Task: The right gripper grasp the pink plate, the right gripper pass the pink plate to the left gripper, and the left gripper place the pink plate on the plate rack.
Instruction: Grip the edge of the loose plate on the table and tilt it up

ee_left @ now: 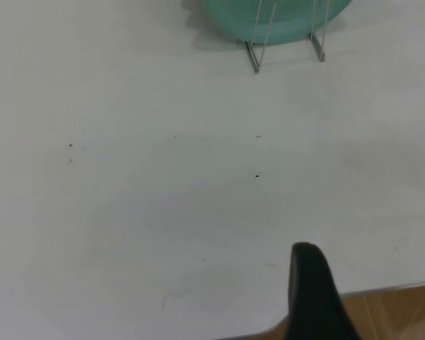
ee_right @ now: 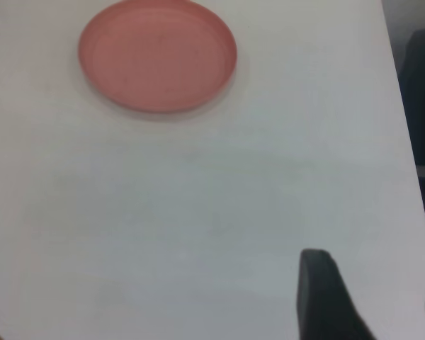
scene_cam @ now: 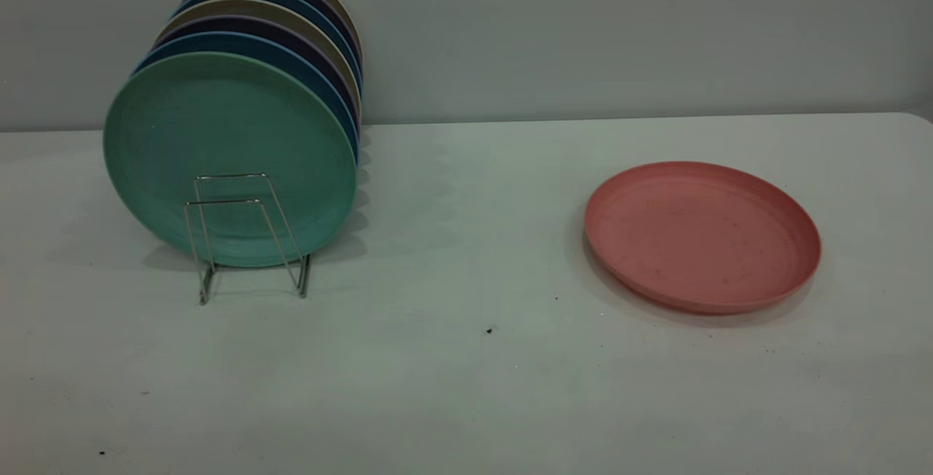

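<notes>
The pink plate [scene_cam: 700, 234] lies flat on the white table at the right; it also shows in the right wrist view [ee_right: 158, 55], well ahead of my right gripper [ee_right: 374, 273]. The plate rack [scene_cam: 248, 234] stands at the left, holding several upright plates with a green plate [scene_cam: 226, 147] at the front. Its wire feet show in the left wrist view [ee_left: 283, 42], far ahead of my left gripper [ee_left: 372, 269]. Neither gripper shows in the exterior view. Each wrist view shows one black finger with open space beside it, holding nothing.
The table's near edge [ee_left: 382, 289] with brown floor beyond shows beside the left gripper's finger. The table's right edge [ee_right: 404, 142] and a dark object [ee_right: 421, 78] beyond it show in the right wrist view. A grey wall [scene_cam: 583, 23] stands behind the table.
</notes>
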